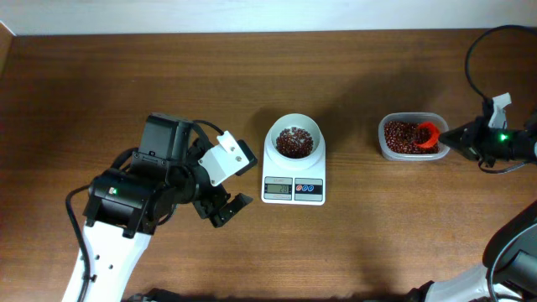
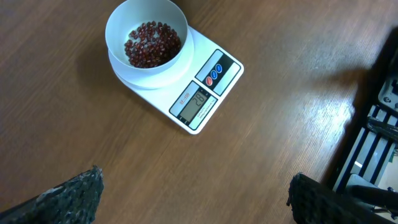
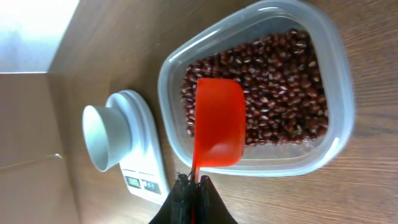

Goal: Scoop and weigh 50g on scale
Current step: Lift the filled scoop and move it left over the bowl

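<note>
My right jaws were pressed together on the thin handle of the red scoop (image 3: pixel 219 121), pinching it at its end. That arm reached in from the 3 o'clock edge of the surface (image 1: pixel 168 75), lying low and pointing toward 9 o'clock. It held the scoop's cup over the red beans (image 3: pixel 280 81) in the clear tub (image 3: pixel 336 81), toward the tub's 3 o'clock side.

My left jaws stood spread wide and gripped nothing. Their dark fingertips (image 2: pixel 74 196) sat at the two lower corners of my left wrist view, with bare wood between them. That arm came up from the 7 o'clock corner, folded at the elbow, its wrist tipped down and turned toward 4 o'clock. The fingers hung just off the scale's 8 o'clock corner, apart from it.

The scale (image 1: pixel 293 180) sat near the middle of the surface, its display at its 6 o'clock end; the digits read about 28. The white bowl (image 1: pixel 294 126) rested on the scale's 12 o'clock end with a shallow layer of beans inside. The tub stood at the scale's 3 o'clock, well apart.
</note>
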Available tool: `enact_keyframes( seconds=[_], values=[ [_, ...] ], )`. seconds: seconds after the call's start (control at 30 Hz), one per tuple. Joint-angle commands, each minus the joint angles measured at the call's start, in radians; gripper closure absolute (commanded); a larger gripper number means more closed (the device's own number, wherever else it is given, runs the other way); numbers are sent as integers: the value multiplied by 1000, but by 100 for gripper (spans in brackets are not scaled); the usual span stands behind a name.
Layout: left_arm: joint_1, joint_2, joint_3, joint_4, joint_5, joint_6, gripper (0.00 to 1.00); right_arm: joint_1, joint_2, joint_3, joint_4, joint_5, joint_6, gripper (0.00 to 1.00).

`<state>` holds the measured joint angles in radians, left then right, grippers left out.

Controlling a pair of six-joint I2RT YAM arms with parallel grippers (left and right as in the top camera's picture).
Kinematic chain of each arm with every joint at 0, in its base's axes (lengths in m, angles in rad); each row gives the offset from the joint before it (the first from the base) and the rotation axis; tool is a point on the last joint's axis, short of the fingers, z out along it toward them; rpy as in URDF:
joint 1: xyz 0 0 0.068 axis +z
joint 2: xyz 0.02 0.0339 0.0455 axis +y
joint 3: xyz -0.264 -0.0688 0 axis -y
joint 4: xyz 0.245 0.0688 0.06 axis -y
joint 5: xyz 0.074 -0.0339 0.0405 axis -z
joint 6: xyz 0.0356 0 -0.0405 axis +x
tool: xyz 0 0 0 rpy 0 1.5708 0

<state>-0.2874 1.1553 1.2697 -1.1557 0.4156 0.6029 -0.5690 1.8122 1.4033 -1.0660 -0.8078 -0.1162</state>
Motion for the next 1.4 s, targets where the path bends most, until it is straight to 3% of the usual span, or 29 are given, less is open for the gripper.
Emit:
enact_keyframes(
  seconds=[0.0, 0.3, 0.5, 0.77, 1.17, 1.3, 1.37],
  values=[
    [5, 0, 17, 2, 14, 15, 1, -8, 12, -11, -1, -105, -10, 96],
    [5, 0, 17, 2, 14, 15, 1, 6, 12, -11, 0, -316, -10, 96],
    [5, 0, 17, 2, 14, 15, 1, 70, 12, -11, 5, -319, -10, 96],
    [5, 0, 17, 2, 14, 15, 1, 275, 12, -11, 47, -351, 5, 96],
    [5, 0, 17, 2, 14, 15, 1, 497, 12, -11, 254, -347, 203, 96],
    [5, 0, 17, 2, 14, 15, 1, 553, 12, -11, 290, -254, 180, 96],
    [5, 0, 17, 2, 14, 15, 1, 579, 12, -11, 293, -227, 71, 96]
  ],
)
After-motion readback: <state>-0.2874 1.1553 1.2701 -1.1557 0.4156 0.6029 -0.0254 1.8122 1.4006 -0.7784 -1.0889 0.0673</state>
